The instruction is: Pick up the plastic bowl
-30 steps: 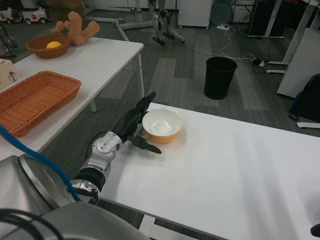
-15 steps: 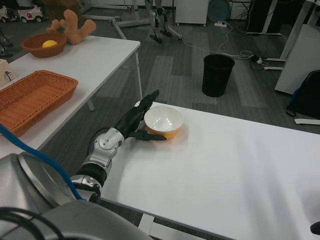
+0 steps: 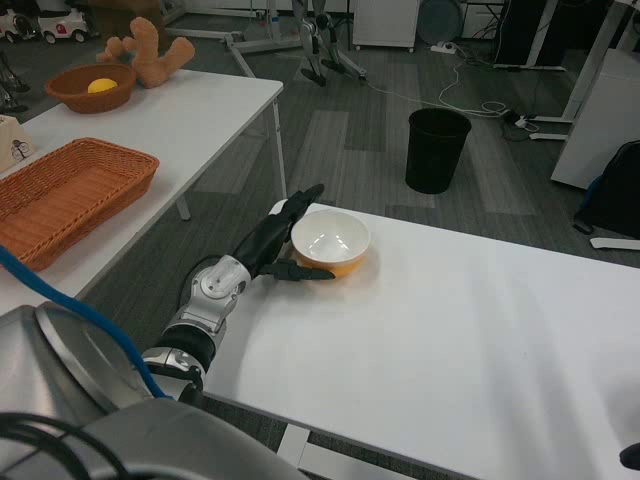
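The plastic bowl [image 3: 331, 243], orange outside and white inside, stands upright near the far left corner of the white table [image 3: 470, 350]. My left hand [image 3: 272, 246] lies at the bowl's left side. Its fingers [image 3: 300, 200] reach along the far left of the rim, and its thumb [image 3: 305, 271] stretches along the near side at the base. The fingers are spread and the bowl rests on the table. Only a dark tip of my right hand [image 3: 630, 457] shows at the bottom right corner, too little to tell its state.
A second white table [image 3: 170, 120] on the left carries a wicker tray [image 3: 65, 195], a brown bowl with a yellow ball [image 3: 92, 88] and a plush toy [image 3: 150, 55]. A black bin [image 3: 437, 150] stands on the floor beyond my table.
The left hand has closed in on the bowl, with the thumb swinging from the open table up against the bowl's near side. The view has shifted slightly.
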Robot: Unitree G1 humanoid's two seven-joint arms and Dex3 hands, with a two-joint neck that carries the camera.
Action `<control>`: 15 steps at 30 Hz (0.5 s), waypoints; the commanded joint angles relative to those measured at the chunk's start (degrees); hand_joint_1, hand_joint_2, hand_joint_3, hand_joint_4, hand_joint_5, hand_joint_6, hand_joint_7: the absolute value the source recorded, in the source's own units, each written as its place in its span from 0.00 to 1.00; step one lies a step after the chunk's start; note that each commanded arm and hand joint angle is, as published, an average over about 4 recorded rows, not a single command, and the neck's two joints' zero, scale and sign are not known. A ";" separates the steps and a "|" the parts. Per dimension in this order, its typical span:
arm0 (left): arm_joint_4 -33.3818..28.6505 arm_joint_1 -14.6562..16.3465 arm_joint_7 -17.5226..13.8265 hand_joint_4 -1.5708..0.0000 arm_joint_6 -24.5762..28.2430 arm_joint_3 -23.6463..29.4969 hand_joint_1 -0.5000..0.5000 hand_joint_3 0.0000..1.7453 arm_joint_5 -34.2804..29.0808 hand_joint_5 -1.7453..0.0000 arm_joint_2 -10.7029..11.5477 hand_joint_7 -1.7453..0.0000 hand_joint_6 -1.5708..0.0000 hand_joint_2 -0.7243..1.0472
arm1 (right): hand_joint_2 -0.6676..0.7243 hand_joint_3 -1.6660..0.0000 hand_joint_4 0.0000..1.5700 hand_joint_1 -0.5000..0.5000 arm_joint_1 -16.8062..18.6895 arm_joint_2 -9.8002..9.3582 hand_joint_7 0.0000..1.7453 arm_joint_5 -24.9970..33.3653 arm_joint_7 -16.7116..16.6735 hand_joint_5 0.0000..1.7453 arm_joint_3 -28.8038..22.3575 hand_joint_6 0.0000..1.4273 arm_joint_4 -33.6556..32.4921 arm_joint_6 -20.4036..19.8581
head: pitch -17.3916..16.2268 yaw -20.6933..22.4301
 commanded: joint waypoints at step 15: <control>-2.26 0.21 -4.13 0.39 5.42 -0.26 0.00 0.30 -1.73 0.00 1.08 0.04 0.14 1.00 | 0.81 1.00 0.00 0.04 0.71 -0.10 0.00 0.63 -0.11 0.00 0.38 0.00 -0.01 -1.14 | 0.05 -0.54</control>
